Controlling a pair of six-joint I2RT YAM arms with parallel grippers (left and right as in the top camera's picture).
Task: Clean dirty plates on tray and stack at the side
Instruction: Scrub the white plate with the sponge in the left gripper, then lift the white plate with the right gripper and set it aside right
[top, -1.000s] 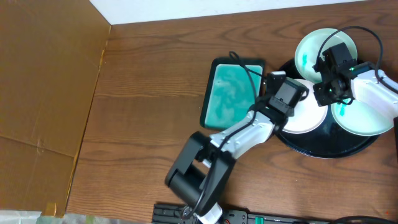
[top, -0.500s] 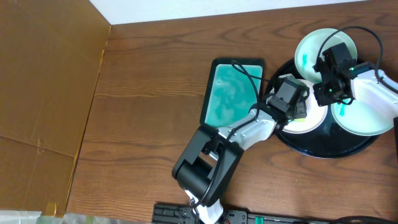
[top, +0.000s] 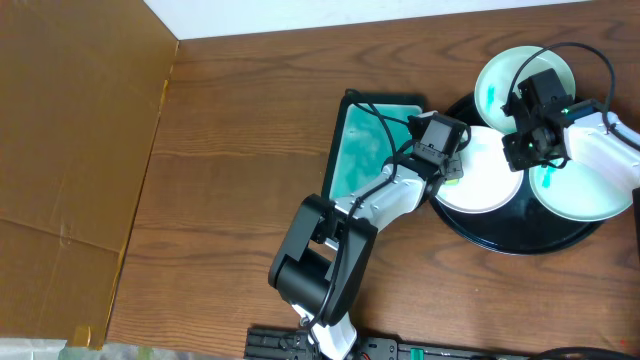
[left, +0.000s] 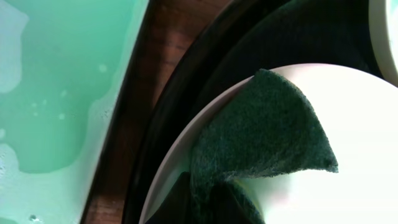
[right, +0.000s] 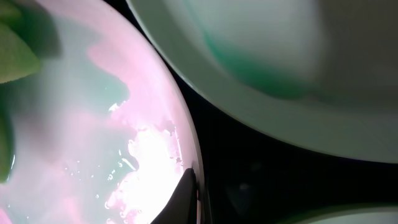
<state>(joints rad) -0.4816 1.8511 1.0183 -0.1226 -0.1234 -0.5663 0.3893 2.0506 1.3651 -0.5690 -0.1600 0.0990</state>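
Elbow bent near you, your left arm reaches forward-right; the left gripper (top: 449, 168), clamped on a dark green sponge (left: 261, 137), rests on the white plate (top: 485, 182) at the left of the tray (top: 520, 240). Beyond, the right gripper (top: 520, 150) hangs closed at that plate's far rim.

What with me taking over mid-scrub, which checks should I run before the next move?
1. Sponge held by left gripper: ok, it lies on the white plate.
2. Right gripper steadying that plate: ok, shut at its rim.
3. White plate clean: cannot tell; it is wet and partly covered.
4. Mint plates clean: not ok, teal smears show.
5. Plates stacked beside the tray: not ok, all three are on it.
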